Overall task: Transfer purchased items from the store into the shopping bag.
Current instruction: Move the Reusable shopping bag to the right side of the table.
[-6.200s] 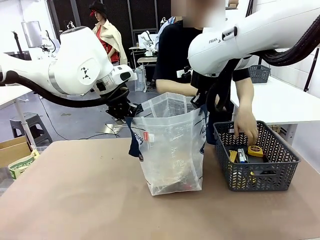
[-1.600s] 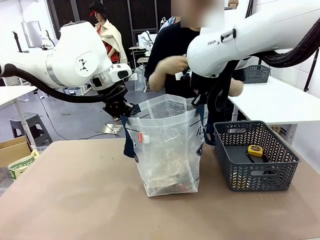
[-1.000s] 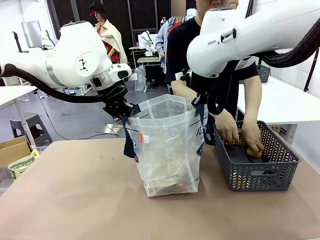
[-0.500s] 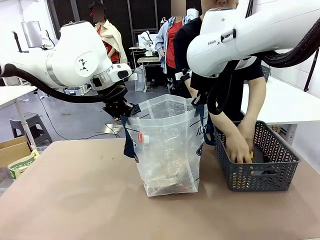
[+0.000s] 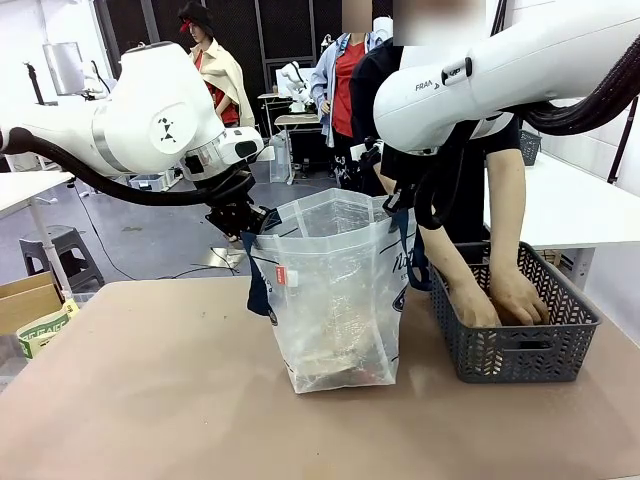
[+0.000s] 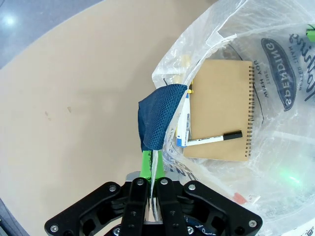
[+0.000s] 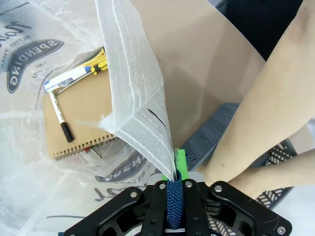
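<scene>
The clear plastic shopping bag [image 5: 335, 290] stands upright on the table, its mouth stretched open between both arms. My left gripper [image 5: 252, 225] is shut on the left rim and navy strap [image 6: 160, 118], and the left wrist view shows its jaws [image 6: 152, 169] clamped there. My right gripper [image 5: 402, 205] is shut on the right navy strap, pinched between its jaws [image 7: 173, 189]. At the bag's bottom lie purchased items: a brown spiral notebook [image 6: 221, 115], a black-capped marker [image 6: 214, 139], a white-and-blue pen [image 7: 69, 78] and a small yellow piece [image 7: 101, 59].
A dark grey lattice basket [image 5: 515, 350] stands on the table right of the bag. The person across the table has both hands [image 5: 500, 300] down inside it, hiding its contents. A cardboard box [image 5: 35, 310] sits off the table's left edge.
The person's hands have gone deeper into the basket and now cover the yellow item that lay there. Both arms and the bag have stayed still.
</scene>
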